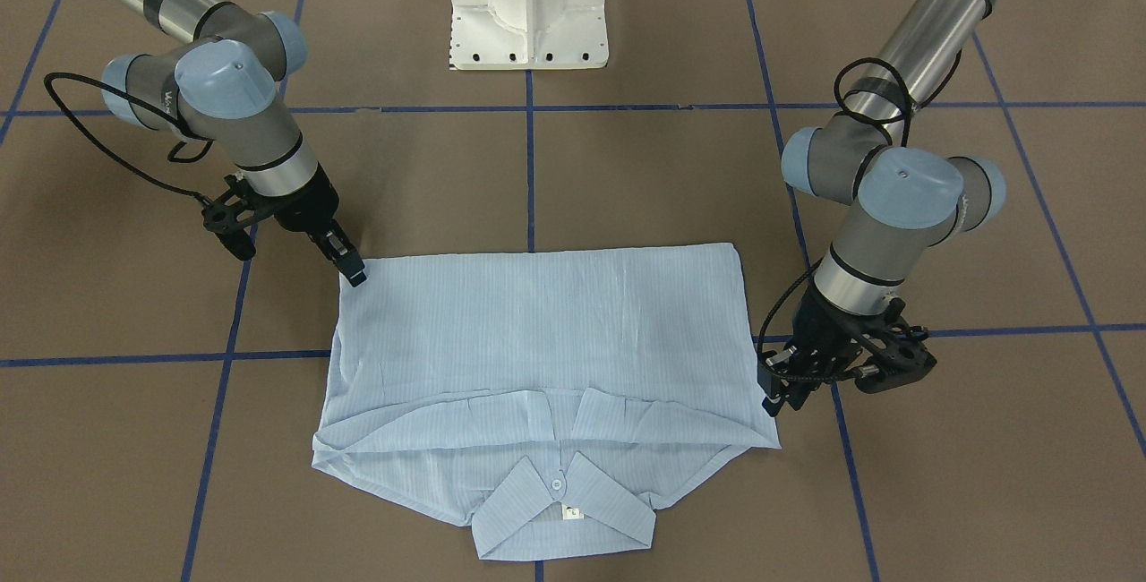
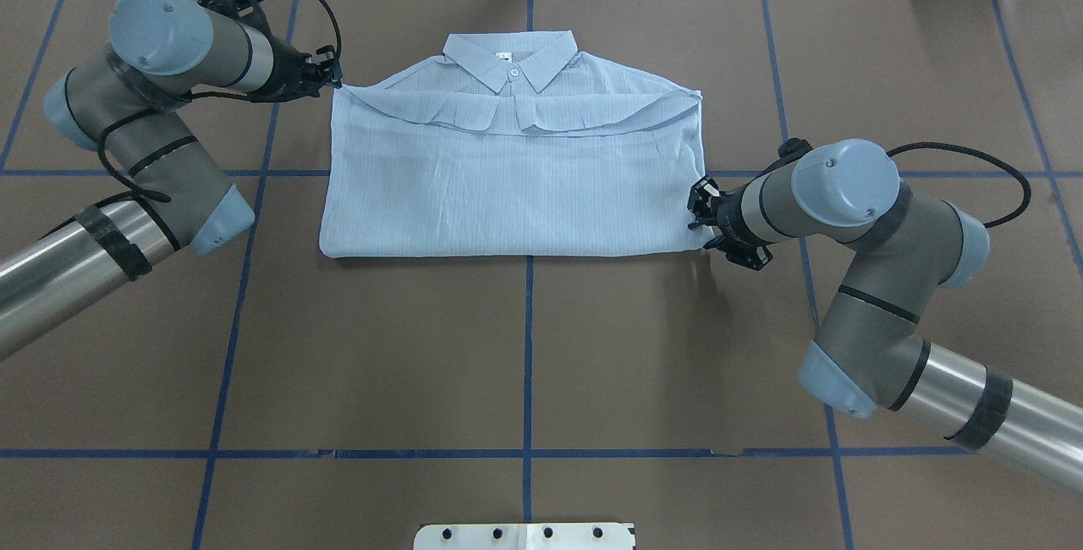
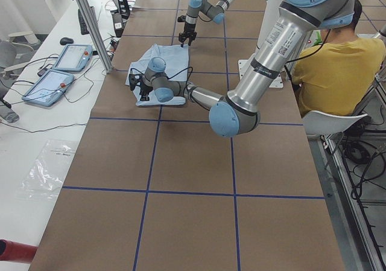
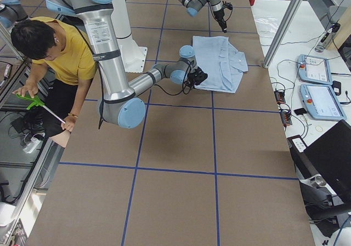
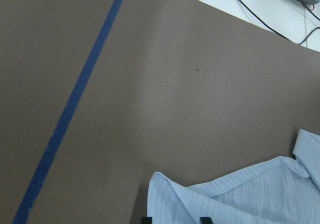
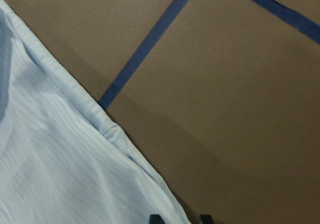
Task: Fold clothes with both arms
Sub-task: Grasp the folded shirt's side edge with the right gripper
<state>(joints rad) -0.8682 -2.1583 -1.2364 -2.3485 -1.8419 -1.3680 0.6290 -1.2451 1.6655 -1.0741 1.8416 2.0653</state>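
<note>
The light-blue striped shirt [image 2: 508,186] lies flat and folded on the brown table, its collar [image 2: 512,59] on the far side from the robot. My left gripper [image 2: 332,76] is low at the shirt's far left corner. In the left wrist view its two fingertips [image 5: 146,220] stand a little apart with the corner of the shirt [image 5: 170,194] between them. My right gripper [image 2: 699,213] is low at the shirt's near right corner. In the right wrist view its fingertips [image 6: 156,219] also stand slightly apart astride the shirt's edge [image 6: 115,134]. The front view shows both grippers, left [image 1: 775,396] and right [image 1: 354,274].
The white mounting pedestal [image 1: 530,4] stands behind the shirt. Blue tape lines [image 2: 529,347] cross the brown table cover. A person in a yellow shirt [image 4: 66,49] sits beside the table. Tablets and cables [image 3: 57,72] lie on the white bench past the far edge.
</note>
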